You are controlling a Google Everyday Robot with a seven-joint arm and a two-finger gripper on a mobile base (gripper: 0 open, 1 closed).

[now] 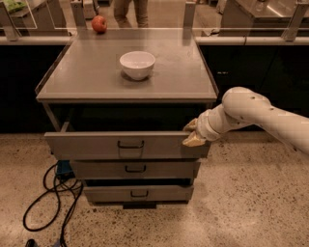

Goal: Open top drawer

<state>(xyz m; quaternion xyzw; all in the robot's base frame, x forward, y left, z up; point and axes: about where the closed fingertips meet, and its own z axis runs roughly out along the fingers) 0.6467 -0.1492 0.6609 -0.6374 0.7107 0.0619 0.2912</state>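
The tool sat at the right end of the top drawer, closed on the upper edge of its front panel. One tan finger showed just above and behind the edge, and the other lay against the front face. The white arm reached in from the right, its wrist level with the drawer front.

The top drawer stood partly pulled out, its grey front forward of the desk edge above it, with a dark gap between the two. Its inside was in shadow and could not be made out. A small dark handle sat at the middle of the front, well left of the tool.

Below, the middle drawer and the bottom drawer had shorter fronts set further back, each with its own dark handle.

On the desk a white bowl stood upright near the centre, and a red apple lay at the far edge, well apart from it. Black cables looped over the speckled floor to the left of the drawers. Beyond the desk, a person's legs were visible.
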